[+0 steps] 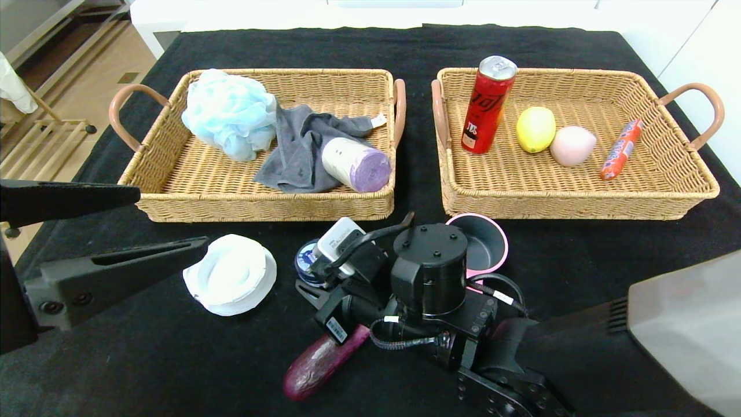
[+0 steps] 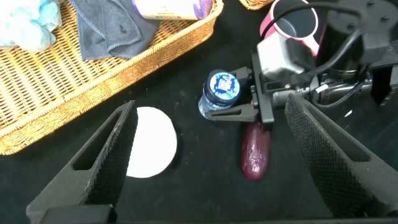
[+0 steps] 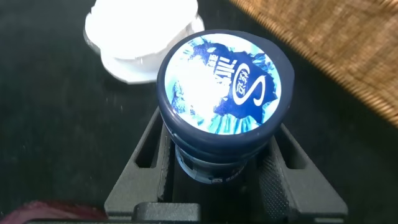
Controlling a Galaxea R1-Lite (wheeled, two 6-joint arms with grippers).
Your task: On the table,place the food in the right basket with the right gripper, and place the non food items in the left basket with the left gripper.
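Note:
My right gripper (image 1: 310,269) sits low over the table's front middle. Its open fingers stand on either side of a small blue-lidded tub (image 1: 303,260), with a slight gap on one side; the tub also shows in the right wrist view (image 3: 224,87) and the left wrist view (image 2: 222,87). My left gripper (image 1: 172,219) is wide open and empty at the front left, above a white round lid (image 1: 230,282). A dark purple eggplant (image 1: 318,368) lies just beneath the right wrist. A pink cup (image 1: 489,240) stands behind the right arm.
The left basket (image 1: 173,174) holds a blue bath pouf (image 1: 228,113), a grey cloth (image 1: 301,145) and a purple bag roll (image 1: 356,163). The right basket (image 1: 654,168) holds a red can (image 1: 487,104), a lemon (image 1: 535,128), a pink peach (image 1: 572,145) and a wrapped sausage (image 1: 621,149).

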